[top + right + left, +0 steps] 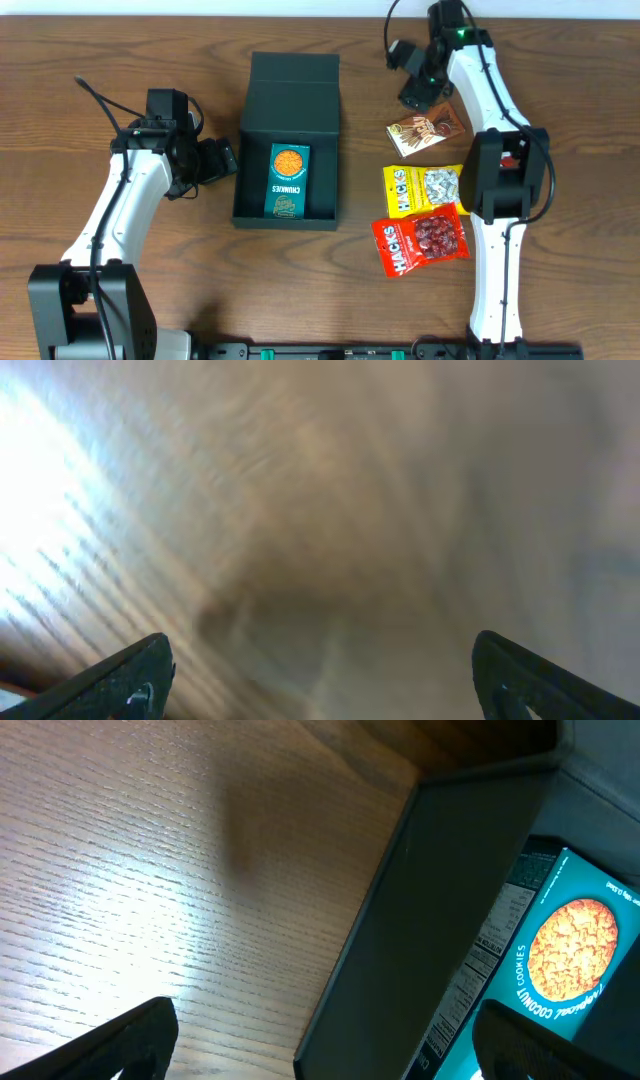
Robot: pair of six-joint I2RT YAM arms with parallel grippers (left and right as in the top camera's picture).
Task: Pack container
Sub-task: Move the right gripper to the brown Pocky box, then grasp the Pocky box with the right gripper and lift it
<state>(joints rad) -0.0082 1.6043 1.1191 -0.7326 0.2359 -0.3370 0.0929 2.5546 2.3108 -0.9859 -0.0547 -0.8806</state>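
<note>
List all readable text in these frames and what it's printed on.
"CHUNKIES": teal box inside the container, overhead view.
"COCONUT COOKIES": same teal box, left wrist view.
"HACKS": yellow packet.
"HACKS": red packet.
Unreadable: lettering on the brown packet is too small, and the fine print on the teal box's side panel is blurred.
Right wrist view: no text.

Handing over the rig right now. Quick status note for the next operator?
Left tool: open, empty, beside the left wall of the container.
Right tool: open, empty, by the brown snack packet.
Container: lid flap open, teal Chunkies box lying inside.
Done: one item packed.
Left: brown snack packet, yellow Hacks packet and red Hacks packet lie on the table to the right of the container; pack them, then probably close the lid flap.
</note>
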